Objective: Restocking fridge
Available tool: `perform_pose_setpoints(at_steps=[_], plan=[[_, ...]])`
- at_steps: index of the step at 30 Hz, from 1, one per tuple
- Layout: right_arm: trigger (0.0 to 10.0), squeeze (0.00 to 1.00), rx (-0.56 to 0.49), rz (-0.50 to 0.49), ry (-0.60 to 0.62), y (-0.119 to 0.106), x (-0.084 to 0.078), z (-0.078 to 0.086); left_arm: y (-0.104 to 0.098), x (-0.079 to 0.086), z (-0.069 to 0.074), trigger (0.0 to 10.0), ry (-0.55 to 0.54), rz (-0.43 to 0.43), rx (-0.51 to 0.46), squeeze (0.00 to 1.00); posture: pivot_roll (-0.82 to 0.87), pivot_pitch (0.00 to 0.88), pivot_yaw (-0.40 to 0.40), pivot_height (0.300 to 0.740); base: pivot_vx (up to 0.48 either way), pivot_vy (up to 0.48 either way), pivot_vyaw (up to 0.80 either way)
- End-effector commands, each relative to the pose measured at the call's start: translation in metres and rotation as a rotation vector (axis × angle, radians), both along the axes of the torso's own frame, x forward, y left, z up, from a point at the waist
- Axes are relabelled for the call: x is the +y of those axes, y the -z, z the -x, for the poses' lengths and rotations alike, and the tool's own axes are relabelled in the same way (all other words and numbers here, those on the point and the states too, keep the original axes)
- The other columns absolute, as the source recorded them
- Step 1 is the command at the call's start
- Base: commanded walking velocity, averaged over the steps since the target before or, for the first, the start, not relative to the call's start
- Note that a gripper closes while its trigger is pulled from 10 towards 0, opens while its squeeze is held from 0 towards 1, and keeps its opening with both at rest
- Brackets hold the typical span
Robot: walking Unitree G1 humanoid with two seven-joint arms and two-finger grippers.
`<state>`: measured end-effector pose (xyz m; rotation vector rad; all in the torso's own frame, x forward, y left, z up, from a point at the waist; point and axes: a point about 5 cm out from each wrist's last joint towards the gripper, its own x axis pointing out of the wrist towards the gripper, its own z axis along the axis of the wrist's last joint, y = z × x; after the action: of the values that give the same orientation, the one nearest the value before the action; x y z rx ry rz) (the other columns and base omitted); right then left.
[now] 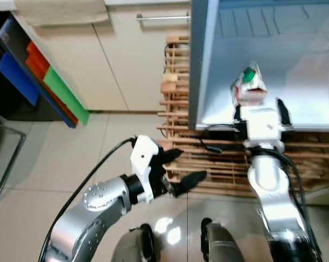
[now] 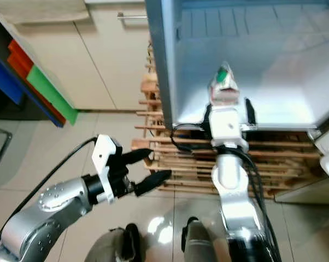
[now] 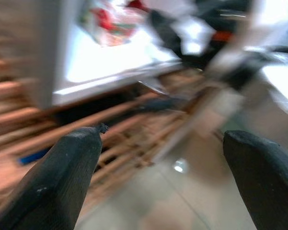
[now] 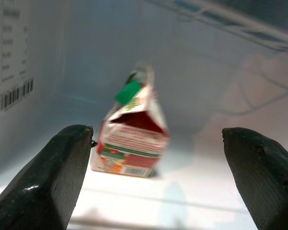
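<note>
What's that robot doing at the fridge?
It is putting things in the fridge. A small carton with a green cap stands on the white floor of the fridge, and the right gripper is in front of it with its jaws wide open, not touching it. The left gripper hangs lower, over the tiled floor near a wooden rack, open and holding nothing.

Bare fridge floor [image 4: 192, 201] around carton [image 4: 132, 132]
</note>
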<state>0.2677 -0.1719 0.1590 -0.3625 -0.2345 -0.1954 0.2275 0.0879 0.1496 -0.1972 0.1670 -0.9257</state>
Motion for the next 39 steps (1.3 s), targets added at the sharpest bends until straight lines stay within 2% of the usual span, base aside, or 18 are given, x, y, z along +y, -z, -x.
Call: perform_pose_setpoints(at_steps=[1,3,4,7,8,9,10,12,14,16,20,21,26,27,28,36,39], plan=[[10.0,0.00,0.017,-0.054,-0.021,-0.002,-0.003,0.011,-0.003,0.015,-0.006,10.0,-0.105,0.028,-0.003,0.00,-0.10,0.061,0.077,0.740,0.000,0.000,0.00],[10.0,0.00,0.028,-0.077,-0.035,0.001,-0.005,0.012,-0.003,0.020,-0.015,10.0,-0.169,0.048,-0.010,0.00,-0.10,0.035,0.075,0.740,0.000,0.000,0.00],[10.0,0.00,0.046,-0.103,-0.048,0.005,-0.006,0.015,-0.003,0.026,-0.025,10.0,-0.259,0.070,-0.011,0.00,-0.11,0.000,0.073,0.740,0.000,0.000,0.00],[10.0,0.00,0.107,-0.187,-0.065,0.017,-0.011,0.017,0.000,0.039,-0.048,10.0,-0.497,0.080,-0.008,0.00,-0.12,0.000,0.076,0.740,0.000,0.000,0.00],[10.0,0.00,0.134,-0.211,-0.064,0.025,-0.018,0.020,0.009,0.053,-0.047,10.0,-0.563,-0.014,-0.025,0.00,-0.14,0.000,0.082,0.740,0.000,0.000,0.00],[10.0,0.00,0.134,-0.211,-0.064,0.025,-0.018,0.020,0.009,0.053,-0.047,10.0,-0.563,-0.014,-0.025,0.00,-0.14,0.000,0.082,0.740,0.000,0.000,0.00],[10.0,0.00,0.148,-0.201,-0.067,0.030,-0.021,0.023,0.012,0.061,-0.043,10.0,-0.578,-0.082,-0.066,0.00,-0.14,0.000,0.083,0.740,0.000,0.000,0.00],[10.0,0.00,0.190,-0.201,-0.040,0.041,-0.030,0.030,0.018,0.074,-0.037,10.0,-0.610,-0.145,-0.096,0.00,-0.14,0.000,0.083,0.740,0.000,0.000,0.00],[10.0,0.00,0.235,-0.268,0.019,0.051,-0.042,0.037,0.015,0.073,-0.038,10.0,-0.611,-0.130,-0.109,0.00,-0.13,0.000,0.080,0.740,0.000,0.000,0.00],[10.0,0.00,0.244,-0.288,0.035,0.054,-0.045,0.040,0.013,0.071,-0.040,10.0,-0.605,-0.128,-0.121,0.00,-0.13,0.000,0.080,0.740,0.000,0.000,0.00],[10.0,0.00,0.203,-0.317,0.041,0.054,-0.045,0.044,0.001,0.040,-0.059,10.0,-0.548,-0.096,-0.230,0.00,-0.17,0.000,0.096,0.740,0.000,0.000,0.00],[10.0,0.00,0.203,-0.317,0.041,0.054,-0.045,0.044,0.001,0.040,-0.059,10.0,-0.548,-0.096,-0.230,0.00,-0.17,0.000,0.096,0.740,0.000,0.000,0.00],[10.0,0.00,0.160,-0.298,0.005,0.047,-0.038,0.033,-0.006,0.031,-0.061,10.0,-0.501,-0.088,-0.275,0.00,-0.15,0.000,0.112,0.740,0.000,0.000,0.00],[10.0,0.00,0.160,-0.298,0.005,0.047,-0.038,0.033,-0.006,0.031,-0.061,10.0,-0.501,-0.088,-0.275,0.00,-0.15,0.000,0.112,0.740,0.000,0.000,0.00],[10.0,0.00,0.150,-0.310,0.000,0.046,-0.036,0.024,-0.010,0.031,-0.066,10.0,-0.510,-0.084,-0.289,0.00,-0.14,0.000,0.111,0.740,0.000,0.000,0.00],[10.0,0.00,0.138,-0.312,-0.055,0.042,-0.022,0.002,-0.022,0.026,-0.079,10.0,-0.522,-0.065,-0.341,0.00,-0.12,0.000,0.106,0.740,-0.091,0.000,0.00],[10.0,0.00,0.137,-0.312,-0.058,0.041,-0.021,0.001,-0.022,0.026,-0.080,10.0,-0.525,-0.061,-0.337,0.00,-0.13,0.000,0.106,0.740,-0.240,0.000,0.00]])
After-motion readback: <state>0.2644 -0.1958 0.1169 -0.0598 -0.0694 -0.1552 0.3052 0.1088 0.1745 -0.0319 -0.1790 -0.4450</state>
